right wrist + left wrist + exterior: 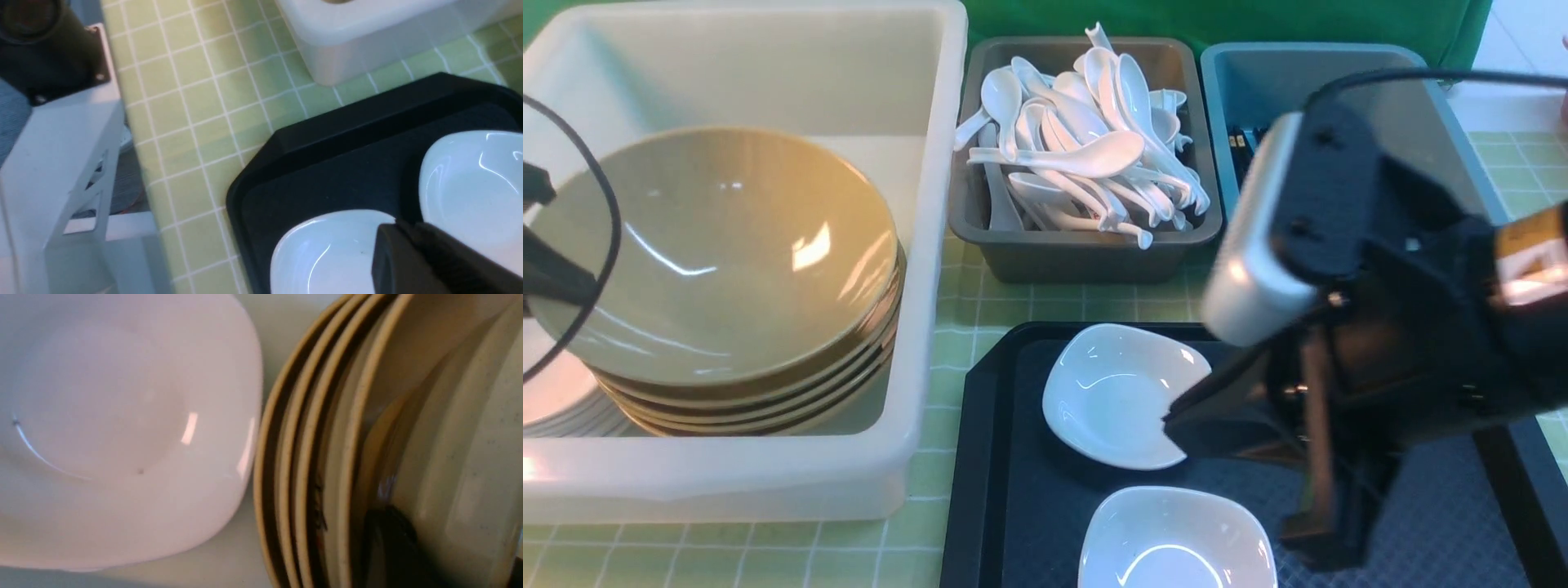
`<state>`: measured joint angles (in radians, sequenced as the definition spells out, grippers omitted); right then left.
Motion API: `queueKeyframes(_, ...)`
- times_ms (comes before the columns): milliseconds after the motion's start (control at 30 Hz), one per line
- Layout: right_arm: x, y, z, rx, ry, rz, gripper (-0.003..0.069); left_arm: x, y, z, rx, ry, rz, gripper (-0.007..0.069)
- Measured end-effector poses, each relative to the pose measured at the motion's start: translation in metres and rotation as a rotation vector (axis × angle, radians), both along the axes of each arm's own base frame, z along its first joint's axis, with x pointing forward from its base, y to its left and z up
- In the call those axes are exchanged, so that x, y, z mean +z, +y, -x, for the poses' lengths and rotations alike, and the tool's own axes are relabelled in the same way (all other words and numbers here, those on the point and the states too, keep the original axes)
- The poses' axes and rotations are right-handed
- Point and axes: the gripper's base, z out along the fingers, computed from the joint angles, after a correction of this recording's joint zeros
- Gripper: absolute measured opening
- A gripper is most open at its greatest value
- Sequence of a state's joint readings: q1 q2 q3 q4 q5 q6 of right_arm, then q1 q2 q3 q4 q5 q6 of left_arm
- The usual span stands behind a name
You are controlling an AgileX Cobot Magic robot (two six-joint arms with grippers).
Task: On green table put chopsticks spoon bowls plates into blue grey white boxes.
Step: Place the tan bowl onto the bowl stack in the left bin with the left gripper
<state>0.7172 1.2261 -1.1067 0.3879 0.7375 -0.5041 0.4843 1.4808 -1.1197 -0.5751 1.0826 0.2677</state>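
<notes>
Reach is short: the small glossy white rounded-square plate (1107, 392) lies by the far left corner of the flat black plastic tray (1013, 506), just left of the right gripper (1176, 426), whose jaws look nearly pressed together, holding nothing; that arm is clearly nearer.

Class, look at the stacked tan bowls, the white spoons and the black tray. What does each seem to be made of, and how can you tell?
Tan bowls: probably glazed ceramic, perhaps melamine; glossy, with sharp light reflections.
White spoons: glossy white, either ceramic or hard plastic; the look leaves it open.
Black tray: likely plastic, matte, with a finely textured floor.
</notes>
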Motion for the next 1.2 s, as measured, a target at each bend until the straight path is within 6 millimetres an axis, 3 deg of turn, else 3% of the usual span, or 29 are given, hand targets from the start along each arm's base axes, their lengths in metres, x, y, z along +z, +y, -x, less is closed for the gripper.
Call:
queueKeyframes(167,-0.007,0.007,-0.010,-0.050,0.018,-0.012,0.0069,-0.004,0.002,-0.001,0.039,0.026,0.014,0.0033)
queueKeyframes(300,-0.006,0.008,-0.013,-0.099,0.025,-0.047,0.0090,-0.004,0.001,-0.002,0.060,0.030,0.027,0.0141)
queueKeyframes(567,-0.006,-0.002,-0.024,-0.214,0.071,-0.074,0.0202,-0.001,0.002,-0.001,0.070,0.016,0.007,0.0528)
queueKeyframes(667,-0.006,-0.009,-0.031,-0.249,0.072,-0.075,0.0246,0.004,0.002,0.003,0.060,0.013,-0.022,0.0629)
queueKeyframes(800,-0.008,-0.021,-0.040,-0.315,0.098,-0.070,0.0302,0.017,0.003,0.008,0.038,0.010,-0.076,0.0663)
queueKeyframes(933,-0.018,-0.036,-0.055,-0.415,0.177,-0.044,0.0344,0.046,-0.003,0.018,0.011,-0.026,-0.111,0.0663)
queueKeyframes(1033,-0.036,-0.045,-0.071,-0.480,0.263,0.001,0.0354,0.074,-0.034,0.029,-0.117,-0.136,-0.131,0.0663)
queueKeyframes(1067,-0.042,-0.047,-0.076,-0.499,0.291,0.015,0.0356,0.083,-0.057,0.033,-0.229,-0.197,-0.141,0.0662)
queueKeyframes(1100,-0.044,-0.047,-0.078,-0.501,0.298,0.021,0.0356,0.086,-0.061,0.035,-0.246,-0.213,-0.141,0.0662)
queueKeyframes(1200,-0.051,-0.047,-0.080,-0.496,0.328,0.048,0.0359,0.102,-0.123,0.050,-0.553,-0.339,-0.134,0.0643)
